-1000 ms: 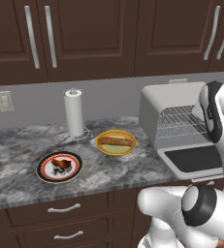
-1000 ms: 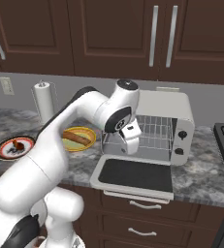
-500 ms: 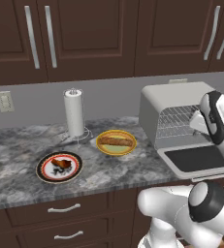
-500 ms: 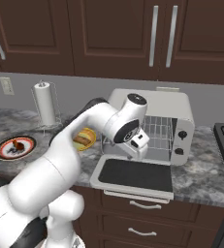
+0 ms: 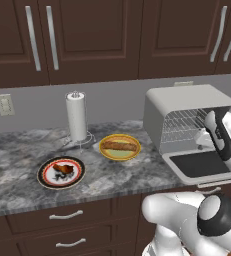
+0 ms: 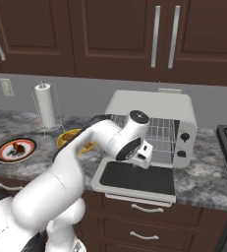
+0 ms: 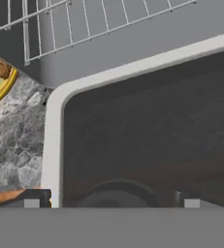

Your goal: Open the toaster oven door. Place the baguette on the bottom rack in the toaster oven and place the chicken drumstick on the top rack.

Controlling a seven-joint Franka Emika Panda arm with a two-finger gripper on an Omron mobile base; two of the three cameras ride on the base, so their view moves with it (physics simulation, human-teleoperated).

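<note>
Gripper (image 6: pixel 143 156) wide open, nothing held, hanging just above the toaster oven door (image 6: pixel 137 178), which lies folded flat, so step 1 looks done. Racks (image 6: pixel 160 132) bare behind it inside the toaster oven (image 6: pixel 156 106). Baguette (image 5: pixel 120 146) on yellow plate to gripper's left, chicken drumstick (image 5: pixel 63 169) on red-rimmed plate farther left on counter (image 5: pixel 17 167); both placements left.

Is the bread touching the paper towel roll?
Apart. The left base view shows the baguette on its yellow plate, with bare counter between it and the paper towel roll.
</note>
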